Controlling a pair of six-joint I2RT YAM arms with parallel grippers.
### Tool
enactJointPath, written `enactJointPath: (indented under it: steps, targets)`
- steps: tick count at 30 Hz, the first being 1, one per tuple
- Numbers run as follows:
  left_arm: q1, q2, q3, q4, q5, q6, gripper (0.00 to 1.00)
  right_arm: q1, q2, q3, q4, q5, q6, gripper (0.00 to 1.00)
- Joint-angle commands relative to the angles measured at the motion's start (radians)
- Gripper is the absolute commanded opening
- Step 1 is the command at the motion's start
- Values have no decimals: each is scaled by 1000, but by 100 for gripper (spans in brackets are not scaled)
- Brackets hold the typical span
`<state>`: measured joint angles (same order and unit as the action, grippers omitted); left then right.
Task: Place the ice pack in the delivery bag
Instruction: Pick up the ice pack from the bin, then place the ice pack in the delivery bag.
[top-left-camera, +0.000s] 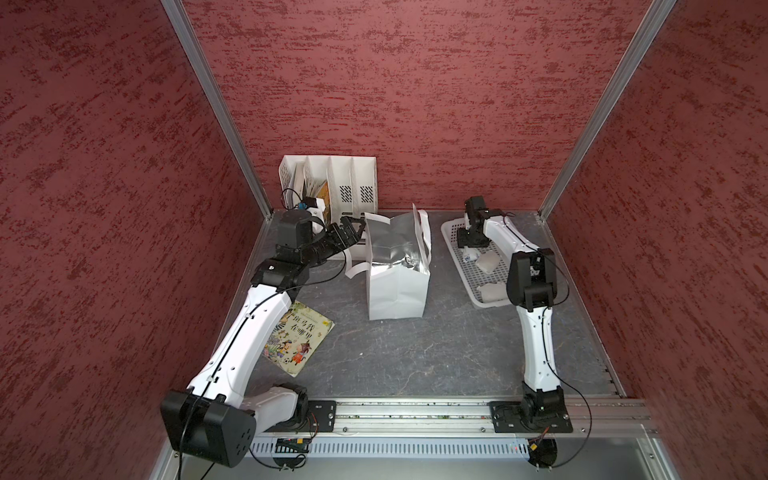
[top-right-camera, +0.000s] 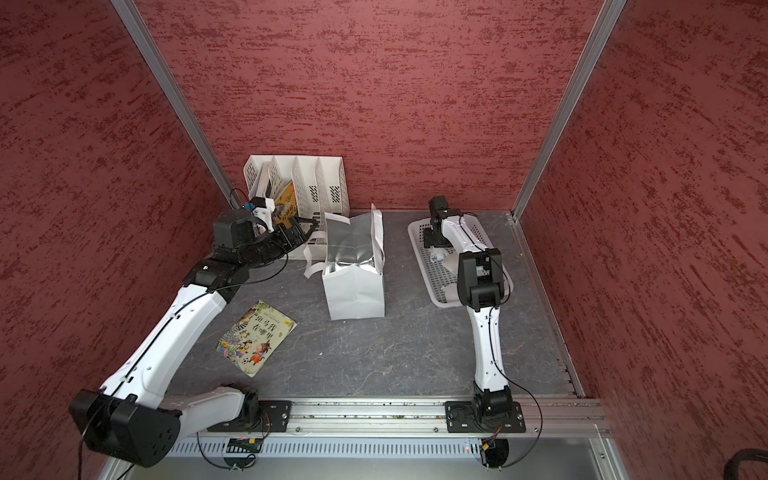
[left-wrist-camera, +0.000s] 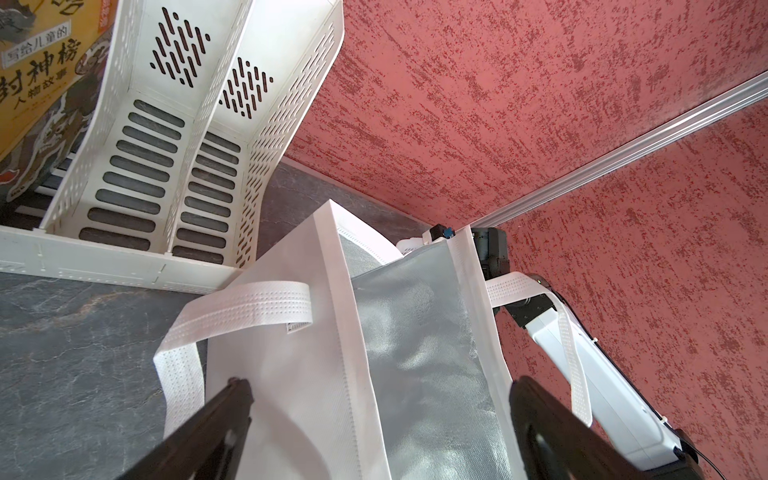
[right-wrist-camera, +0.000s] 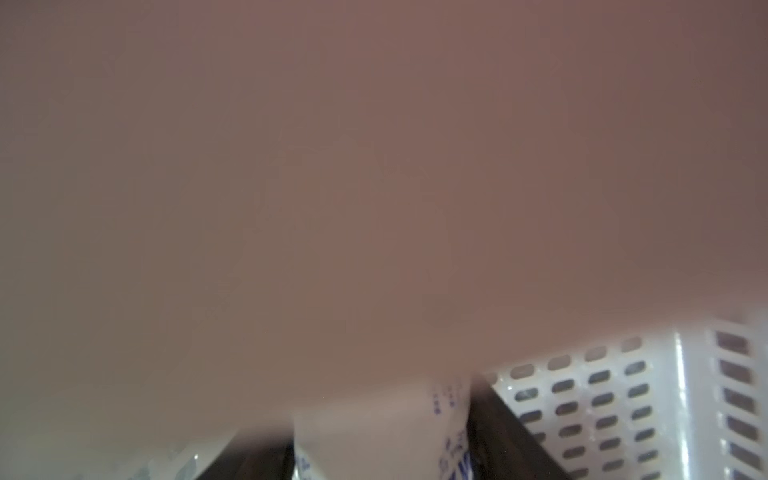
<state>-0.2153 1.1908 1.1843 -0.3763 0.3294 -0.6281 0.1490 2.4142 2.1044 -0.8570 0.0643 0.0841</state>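
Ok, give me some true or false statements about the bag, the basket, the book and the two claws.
The delivery bag stands upright with its top open. True.
The right claw hangs over the bag. False: it is down in the white basket, at the ice packs.
The left claw is shut. False: it is wide open, at the bag's side.
A book lies flat on the table by the left arm. True.
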Motion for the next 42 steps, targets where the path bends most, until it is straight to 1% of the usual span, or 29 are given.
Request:
enactJointPath:
  steps: [1, 4, 7, 11, 14, 16, 18, 19, 21, 22, 24, 28, 31, 33, 36, 40, 42]
  targets:
    - [-9, -11, 26, 0, -15, 12, 100, 2, -53, -51, -3, -10, -16, 52]
    - [-12, -17, 26, -1, -6, 3, 100, 0, -185, -124, 51, -7, -23, 41]
    - [-25, -26, 29, -14, 0, -4, 100, 1, -325, -212, 116, -8, -24, 35]
    - [-51, -39, 35, -55, -18, 6, 100, 1, -536, -333, 175, -30, -11, 34]
    - [-77, -48, 47, -110, -60, 36, 100, 0, -696, -420, 228, -87, 14, 34]
    - [-94, -51, 55, -152, -105, 58, 100, 1, -810, -453, 252, -147, 50, 34]
    - [-105, -52, 57, -175, -140, 78, 99, 1, -902, -466, 300, -251, 106, 34]
    - [-109, -52, 53, -176, -154, 82, 97, 2, -943, -466, 329, -345, 150, 33]
    - [-116, -50, 41, -164, -170, 81, 93, 21, -1007, -447, 398, -485, 236, 33]
    - [-119, -44, 36, -157, -171, 77, 92, 46, -1020, -430, 434, -521, 263, 33]
    - [-125, -23, 41, -147, -163, 66, 88, 148, -1023, -381, 443, -534, 269, 33]
    - [-152, 52, 93, -151, -142, 54, 80, 331, -986, -296, 408, -469, 255, 33]
    - [-187, 94, 122, -157, -148, 64, 73, 423, -935, -251, 362, -409, 218, 33]
    - [-203, 118, 134, -189, -177, 73, 67, 463, -885, -200, 303, -377, 199, 33]
    - [-211, 148, 140, -248, -229, 88, 52, 495, -823, -130, 227, -325, 194, 33]
    - [-220, 163, 134, -307, -312, 115, 41, 521, -758, -67, 155, -273, 194, 33]
    - [-224, 171, 134, -322, -318, 126, 38, 529, -724, -33, 109, -250, 186, 33]
